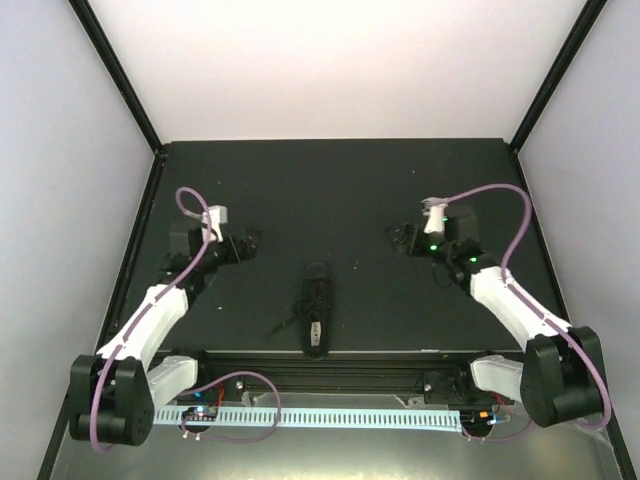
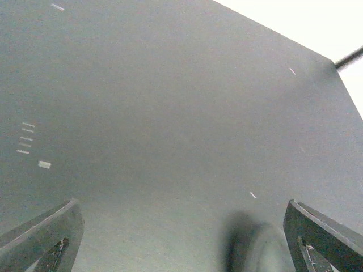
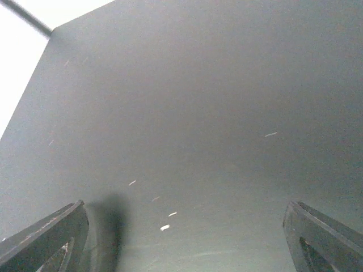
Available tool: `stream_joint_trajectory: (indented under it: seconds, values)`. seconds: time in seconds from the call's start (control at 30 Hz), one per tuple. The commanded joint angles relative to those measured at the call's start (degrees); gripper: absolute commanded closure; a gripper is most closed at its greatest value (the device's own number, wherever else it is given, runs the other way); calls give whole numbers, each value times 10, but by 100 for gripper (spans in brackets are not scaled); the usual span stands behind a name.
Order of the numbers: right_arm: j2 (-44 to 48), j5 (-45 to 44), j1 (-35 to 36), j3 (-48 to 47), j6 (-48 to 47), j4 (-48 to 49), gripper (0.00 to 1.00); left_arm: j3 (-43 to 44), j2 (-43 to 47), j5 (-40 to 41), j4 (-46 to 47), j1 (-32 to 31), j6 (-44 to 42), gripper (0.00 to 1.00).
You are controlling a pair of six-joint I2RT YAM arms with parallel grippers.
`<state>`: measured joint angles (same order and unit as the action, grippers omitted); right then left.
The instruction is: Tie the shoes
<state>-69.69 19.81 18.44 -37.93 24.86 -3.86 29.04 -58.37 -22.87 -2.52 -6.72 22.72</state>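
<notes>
A small narrow black shoe (image 1: 316, 308) lies on the dark table near the front middle, its pale patch at the near end and thin black laces trailing to its left. My left gripper (image 1: 248, 243) hovers to the shoe's upper left, open and empty. My right gripper (image 1: 400, 240) hovers to its upper right, open and empty. In the left wrist view the fingers (image 2: 42, 241) stand wide apart over bare tabletop. In the right wrist view the fingers (image 3: 48, 238) are also wide apart over bare tabletop. The shoe is out of both wrist views.
The dark table (image 1: 330, 190) is bounded by black frame posts at the back corners and pale walls. A perforated white rail (image 1: 340, 417) and cables run along the near edge between the arm bases.
</notes>
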Motion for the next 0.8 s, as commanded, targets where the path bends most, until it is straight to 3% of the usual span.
stream_joint_trajectory:
  seconds: [0.0,0.1,0.2,0.37,0.53,0.77]
  values:
    - [38,19,-140,11,-38,-24,4,38,-31,8,7,102,-1,1]
    - [54,16,-252,26,-24,-9,4,24,-30,57,42,166,2,1]
    - [81,-68,-312,55,-22,38,4,-5,-8,168,102,185,-17,1]
    - [95,-218,-315,127,-52,198,3,-77,-8,196,272,182,-87,1]
    - [59,-229,-315,189,-76,347,3,-100,-67,191,361,179,-107,1]
    - [46,-235,-314,213,-95,409,3,-94,-103,204,376,177,-116,1]
